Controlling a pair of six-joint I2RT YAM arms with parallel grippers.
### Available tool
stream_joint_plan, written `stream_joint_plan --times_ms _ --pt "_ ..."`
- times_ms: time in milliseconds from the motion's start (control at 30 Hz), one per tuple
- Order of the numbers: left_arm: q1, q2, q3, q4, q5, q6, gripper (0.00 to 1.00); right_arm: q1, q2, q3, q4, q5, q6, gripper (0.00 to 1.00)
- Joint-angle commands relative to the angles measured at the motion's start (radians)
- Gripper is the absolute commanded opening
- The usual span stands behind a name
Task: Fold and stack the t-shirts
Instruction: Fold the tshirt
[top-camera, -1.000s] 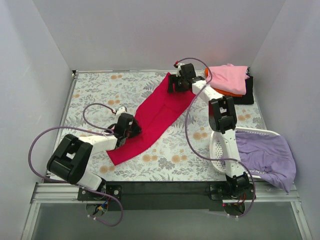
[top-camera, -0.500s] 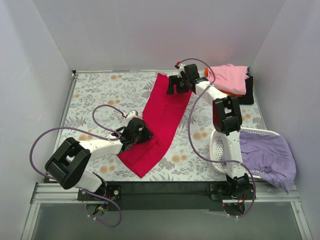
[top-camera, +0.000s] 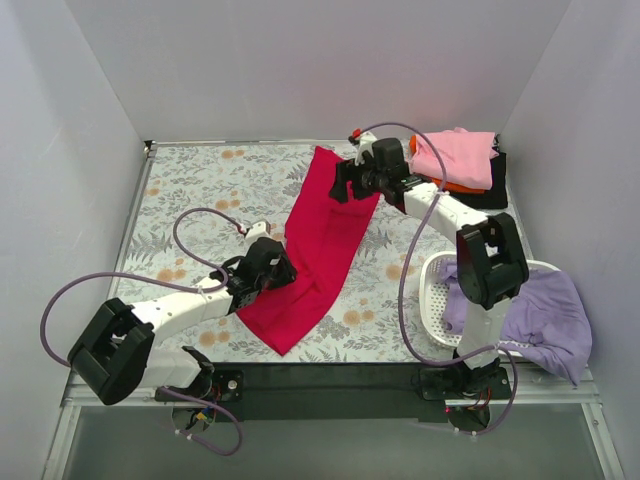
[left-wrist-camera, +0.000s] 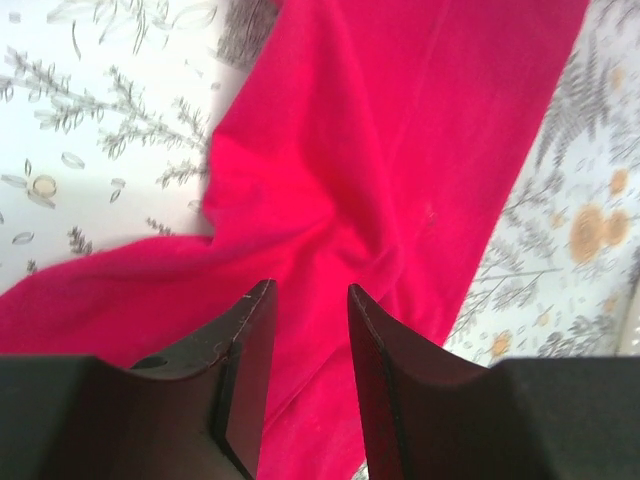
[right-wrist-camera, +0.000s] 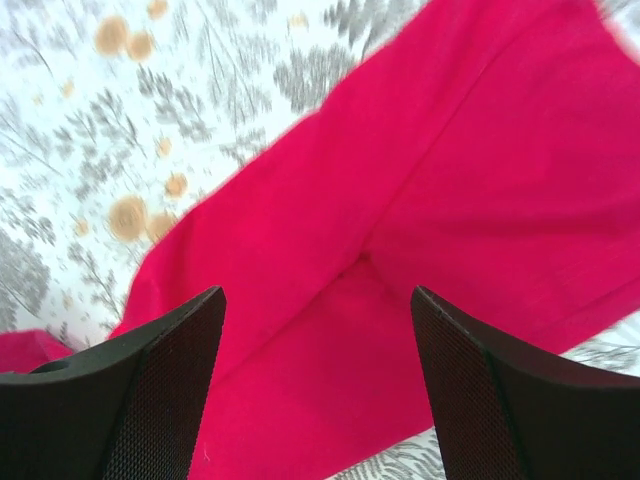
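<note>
Crimson tee (top-camera: 322, 245) now lies as a steeper strip on the tabletop (top-camera: 195, 185). Its near end has been dragged rightward in the last second, which suggests you are squaring it for a fold. Your right end effector (right-wrist-camera: 318, 300) hangs spread wide over the far end. The left end effector (left-wrist-camera: 305, 292) shows a narrow gap, but you cannot tell whether it pinches cloth. No lettering is legible.
</note>
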Motion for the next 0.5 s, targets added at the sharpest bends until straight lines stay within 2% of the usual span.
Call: stream_joint_plan --times_ms 0,200,467 --pt "-0.017 -0.009 -0.025 -0.065 0.019 0.016 0.33 0.028 0.067 -0.023 0.006 0.032 -0.009 0.68" --pt "-0.031 -0.049 -0.064 -0.11 0.062 0.039 0.33 0.04 0.138 -0.011 -0.011 0.091 -0.001 0.67" --pt "-0.051 -0.015 -0.087 -0.143 0.097 0.013 0.32 0.04 0.231 0.04 -0.067 0.153 -0.006 0.67"
